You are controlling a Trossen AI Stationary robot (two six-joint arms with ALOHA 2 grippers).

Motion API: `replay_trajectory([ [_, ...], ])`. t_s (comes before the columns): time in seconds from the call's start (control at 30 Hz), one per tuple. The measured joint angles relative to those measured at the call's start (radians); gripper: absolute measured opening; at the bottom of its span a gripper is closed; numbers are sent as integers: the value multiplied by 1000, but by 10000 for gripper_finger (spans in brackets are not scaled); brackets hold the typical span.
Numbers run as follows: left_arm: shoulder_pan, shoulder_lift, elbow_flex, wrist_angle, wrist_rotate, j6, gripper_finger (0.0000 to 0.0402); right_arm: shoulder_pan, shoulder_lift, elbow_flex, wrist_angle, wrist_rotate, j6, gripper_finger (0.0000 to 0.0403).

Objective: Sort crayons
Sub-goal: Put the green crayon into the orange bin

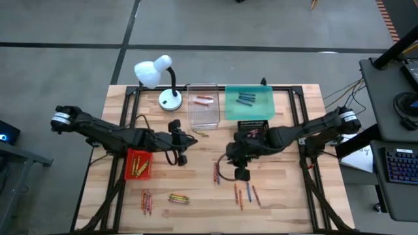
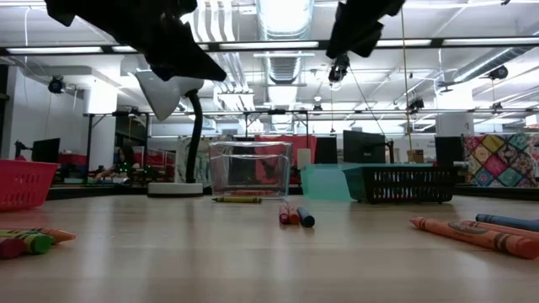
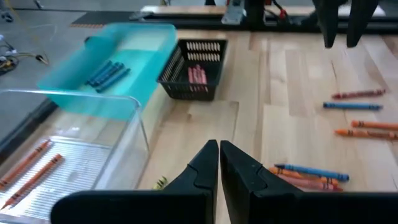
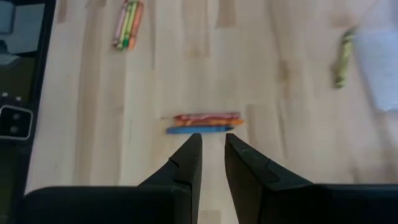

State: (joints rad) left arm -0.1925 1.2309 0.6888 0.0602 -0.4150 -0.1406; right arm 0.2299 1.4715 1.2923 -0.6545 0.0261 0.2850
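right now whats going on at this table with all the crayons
Two robot arms are sorting crayons by colour into trays. Blue ones already lie in the teal tray, orange-red ones in the clear tray, yellow ones in the red tray. The right tool hovers slightly open above a small red, orange and blue cluster. The left tool is shut and empty. More crayons lie loose.

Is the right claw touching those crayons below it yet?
Apart. The right wrist view shows bare table between the right gripper and the small crayon cluster; the low view shows both arms high above the table.
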Motion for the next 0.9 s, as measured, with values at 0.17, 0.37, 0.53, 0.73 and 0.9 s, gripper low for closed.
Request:
replay_trajectory([
  [0.17, -12, 50, 0, 5, 1, 9, 1, 27, 0, -62, 81, 3, 9, 58],
  [0.37, -12, 93, 0, 8, 1, 32, 25, 25, 2, -209, 396, 21, -36, 57],
  [0.53, -12, 138, 0, 18, -4, 120, 58, 25, 2, -311, 538, 115, -53, 56],
  [0.73, -11, 243, 0, 100, -5, 235, 89, 25, 2, -326, 541, 143, -50, 56],
  [0.9, -9, 368, 0, 216, -50, 324, 94, 25, 3, -304, 542, 158, -71, 56],
])
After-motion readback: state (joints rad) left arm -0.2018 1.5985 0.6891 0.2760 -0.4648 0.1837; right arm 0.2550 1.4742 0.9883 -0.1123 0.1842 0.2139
